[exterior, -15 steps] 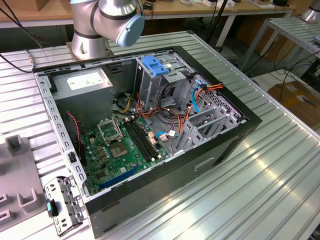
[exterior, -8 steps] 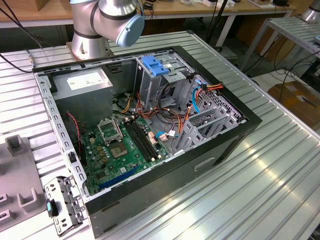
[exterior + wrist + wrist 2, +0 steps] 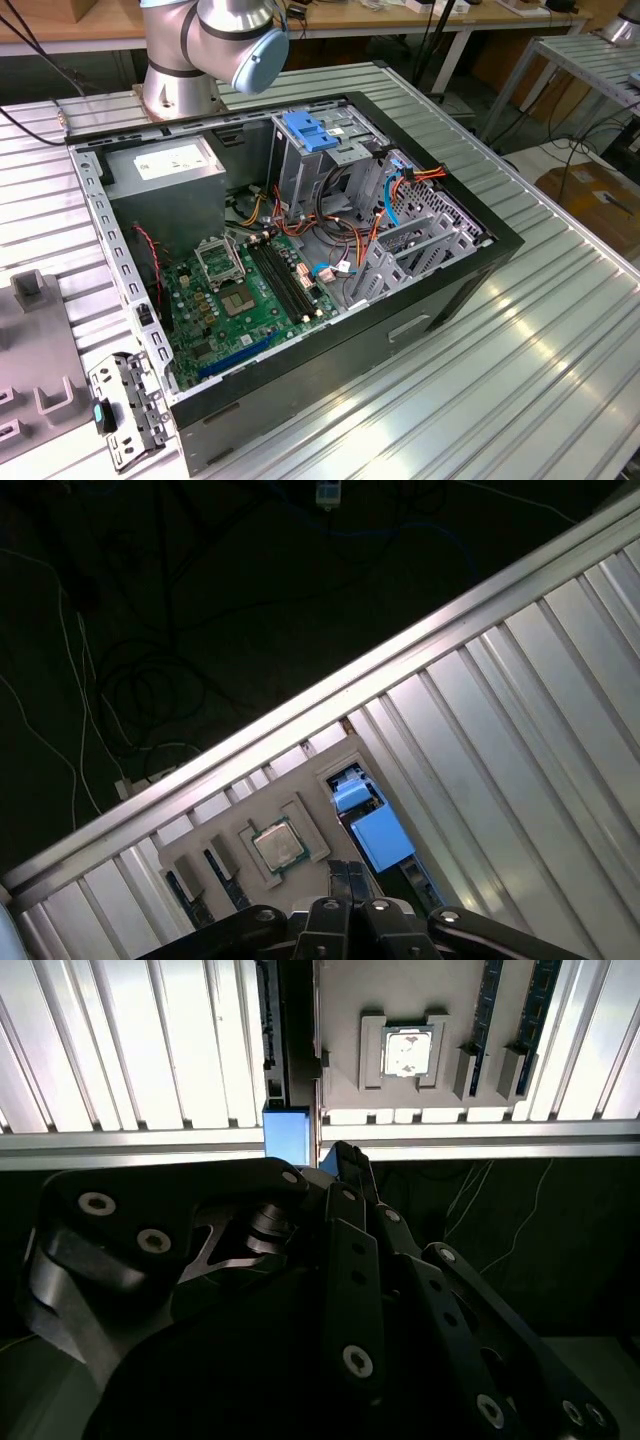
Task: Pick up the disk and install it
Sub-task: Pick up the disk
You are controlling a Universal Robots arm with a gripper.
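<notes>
The gripper hangs with jaws drawn together, gripping nothing; the disk stands in its tray slot just beyond their tips; pickup and installing in the computer case remain.

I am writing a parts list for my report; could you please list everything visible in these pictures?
disk: one, bright blue carrier, in a slot of the tray
processor chip: one, silver, in a tray recess
memory sticks: two, dark, in tray slots
tray: one, grey, on the table
computer case: one, black, open, on the table
motherboard: one, green, inside the case
power supply: one, grey with white label, inside the case
table: one, silver, ribbed
arm: one, silver and light blue, behind the case in the exterior view
gripper: one, black, close to the disk
</notes>
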